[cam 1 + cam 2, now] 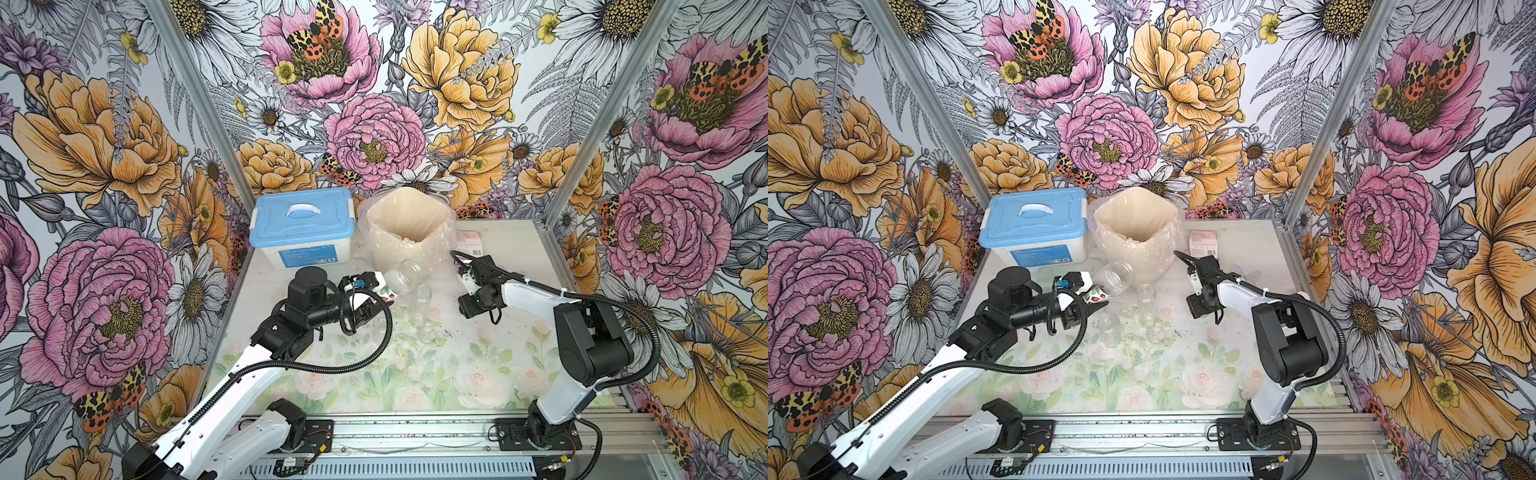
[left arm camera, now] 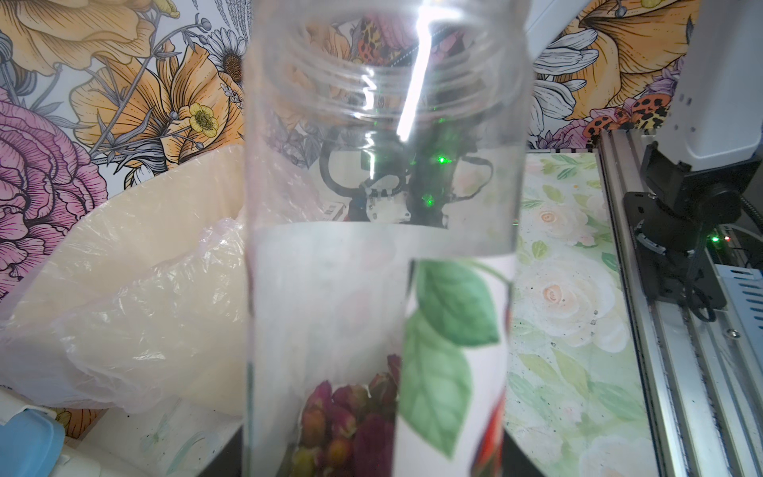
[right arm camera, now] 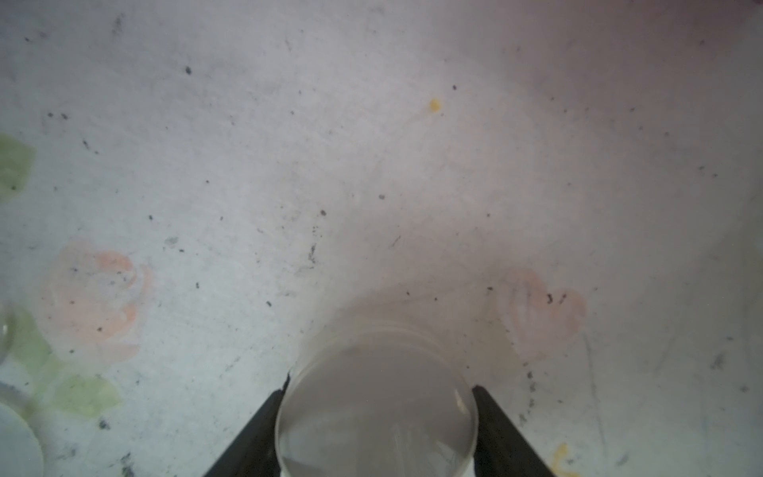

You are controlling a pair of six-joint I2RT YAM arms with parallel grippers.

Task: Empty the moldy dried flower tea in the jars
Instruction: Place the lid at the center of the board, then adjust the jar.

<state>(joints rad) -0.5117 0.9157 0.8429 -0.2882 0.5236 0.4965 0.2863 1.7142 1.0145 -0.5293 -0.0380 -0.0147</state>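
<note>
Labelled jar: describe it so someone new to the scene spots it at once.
Find the plastic-lined bin at the back, beside the blue-lidded box. Just in front of it, the left gripper holds the labelled jar tilted, open mouth toward the bin. Unlike the small plain jars standing nearby, it is wider and wears a leaf-printed label.

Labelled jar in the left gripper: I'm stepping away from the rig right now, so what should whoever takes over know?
Left gripper: shut on the labelled jar, lid off, tipped on its side, mouth beside the lined bin.
Right gripper: shut on a clear round piece, jar or lid unclear, near the tabletop.
Tea: dried buds sit at the labelled jar's base end, not poured out.
Done: clear jars on the table look empty.
Left: probably lift the jar's mouth over the bin and tip further.
</note>
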